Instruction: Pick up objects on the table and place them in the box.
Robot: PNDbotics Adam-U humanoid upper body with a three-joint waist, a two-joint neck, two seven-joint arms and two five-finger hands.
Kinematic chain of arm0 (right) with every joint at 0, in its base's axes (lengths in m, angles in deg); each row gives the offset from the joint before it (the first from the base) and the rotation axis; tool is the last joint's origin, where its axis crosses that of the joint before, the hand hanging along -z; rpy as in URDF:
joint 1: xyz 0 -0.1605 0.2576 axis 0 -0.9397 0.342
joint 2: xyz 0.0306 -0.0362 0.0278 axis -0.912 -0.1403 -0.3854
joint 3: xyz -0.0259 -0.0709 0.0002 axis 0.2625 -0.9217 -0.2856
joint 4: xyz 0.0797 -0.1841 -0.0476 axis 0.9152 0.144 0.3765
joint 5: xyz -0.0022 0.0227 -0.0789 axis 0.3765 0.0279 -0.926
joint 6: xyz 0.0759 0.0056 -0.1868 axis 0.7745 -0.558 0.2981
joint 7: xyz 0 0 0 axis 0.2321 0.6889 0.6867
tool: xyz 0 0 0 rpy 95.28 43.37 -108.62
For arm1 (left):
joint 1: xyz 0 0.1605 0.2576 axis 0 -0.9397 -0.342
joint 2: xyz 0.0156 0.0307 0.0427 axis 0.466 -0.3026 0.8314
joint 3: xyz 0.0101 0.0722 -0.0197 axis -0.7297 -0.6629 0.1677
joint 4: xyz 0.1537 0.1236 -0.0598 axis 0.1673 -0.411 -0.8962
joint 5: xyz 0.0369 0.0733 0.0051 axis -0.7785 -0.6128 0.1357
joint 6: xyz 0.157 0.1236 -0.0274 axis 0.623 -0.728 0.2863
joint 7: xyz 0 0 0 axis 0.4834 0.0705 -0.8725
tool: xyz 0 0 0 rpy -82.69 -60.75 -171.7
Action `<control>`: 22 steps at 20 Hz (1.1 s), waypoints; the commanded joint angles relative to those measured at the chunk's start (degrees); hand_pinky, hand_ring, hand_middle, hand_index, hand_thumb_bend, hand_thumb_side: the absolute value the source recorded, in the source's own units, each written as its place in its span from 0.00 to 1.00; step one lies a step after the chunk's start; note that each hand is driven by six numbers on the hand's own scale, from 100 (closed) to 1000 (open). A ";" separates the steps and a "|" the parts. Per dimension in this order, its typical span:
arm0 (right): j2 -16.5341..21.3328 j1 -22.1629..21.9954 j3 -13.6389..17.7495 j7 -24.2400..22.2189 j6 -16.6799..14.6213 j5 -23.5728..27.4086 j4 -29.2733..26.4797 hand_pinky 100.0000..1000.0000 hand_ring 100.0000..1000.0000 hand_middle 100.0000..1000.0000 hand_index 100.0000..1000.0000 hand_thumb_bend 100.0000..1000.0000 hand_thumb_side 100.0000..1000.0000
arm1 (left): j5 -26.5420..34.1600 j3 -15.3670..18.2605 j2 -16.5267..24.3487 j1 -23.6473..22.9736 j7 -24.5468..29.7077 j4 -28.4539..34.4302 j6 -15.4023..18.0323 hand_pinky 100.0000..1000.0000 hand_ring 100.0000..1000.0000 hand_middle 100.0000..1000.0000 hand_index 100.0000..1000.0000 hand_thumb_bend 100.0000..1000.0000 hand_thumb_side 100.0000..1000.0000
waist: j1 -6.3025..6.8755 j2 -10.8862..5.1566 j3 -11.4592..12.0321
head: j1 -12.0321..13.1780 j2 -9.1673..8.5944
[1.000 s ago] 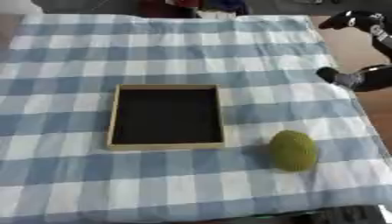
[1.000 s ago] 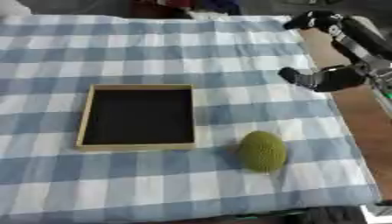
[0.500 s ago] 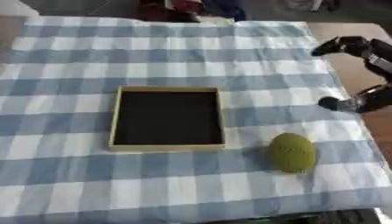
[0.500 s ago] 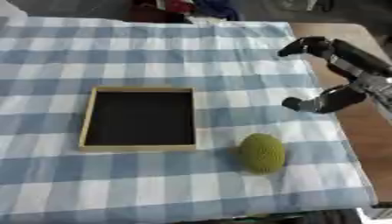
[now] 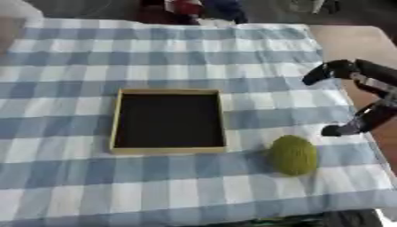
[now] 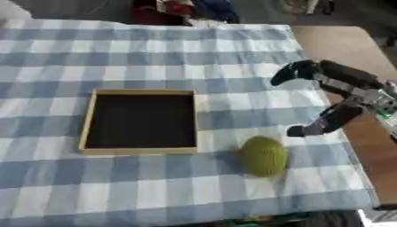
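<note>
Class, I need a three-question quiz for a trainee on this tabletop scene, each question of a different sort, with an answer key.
1. True or false: the green object lies inside the box.
2. Multiple choice: which hand is near the green object? A) the right hand B) the left hand C) both
3. Fill in: the table is covered with a blue and white ______ cloth.

Key:
1. False; it lies on the cloth, right of the box, which holds nothing.
2. A; it is open and touches nothing.
3. checked
</note>
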 commanded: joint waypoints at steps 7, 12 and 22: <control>1.66 1.83 -3.80 -3.13 -1.20 3.74 0.78 0.78 0.80 0.73 0.80 0.50 0.29 | -0.12 -0.25 1.95 0.10 0.61 1.15 0.05 0.60 0.45 0.66 0.80 0.00 0.49 | 0.18 -0.62 0.06 | -0.36 0.30; 0.68 2.73 -5.66 -5.65 -1.42 4.87 1.20 0.78 0.81 0.74 0.80 0.52 0.29 | 0.04 -0.38 1.83 0.04 0.89 1.15 0.04 0.60 0.45 0.66 0.80 0.00 0.49 | 0.34 -0.61 0.31 | -0.75 0.30; -0.57 3.33 -5.95 -6.97 -2.85 3.57 3.95 0.77 0.80 0.73 0.79 0.55 0.19 | 0.12 -0.35 1.56 0.05 0.86 1.15 -0.25 0.60 0.45 0.66 0.80 0.00 0.50 | 0.53 -0.36 0.33 | -0.77 0.30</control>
